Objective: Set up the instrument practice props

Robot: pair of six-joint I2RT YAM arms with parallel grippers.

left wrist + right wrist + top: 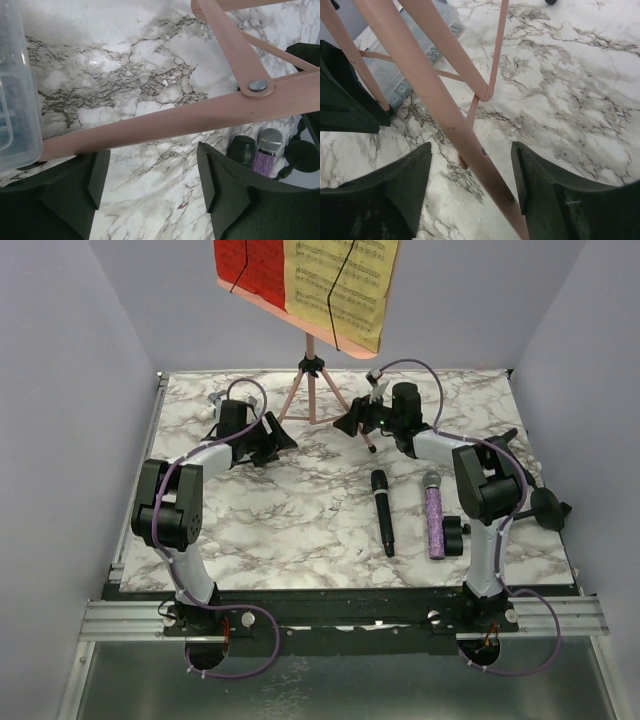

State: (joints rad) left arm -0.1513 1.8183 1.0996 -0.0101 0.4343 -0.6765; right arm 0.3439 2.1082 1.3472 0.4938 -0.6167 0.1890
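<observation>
— Right wrist view: is the right end effector gripping anything?
— No. Its jaws gape wide, straddling a pink tripod leg with nothing clamped. The left end effector gapes too, just short of another leg, probably to steady the music rack.
— Where's that?
— Twelve o'clock on the surface. The black microphone and purple glitter microphone lie around four o'clock.

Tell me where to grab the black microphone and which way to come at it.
Grip the black microphone mid-handle, from straight above, closing across its width. It lies flat, long axis running away from the arm bases, and the gap to the purple glitter microphone beside it likely leaves room.
</observation>
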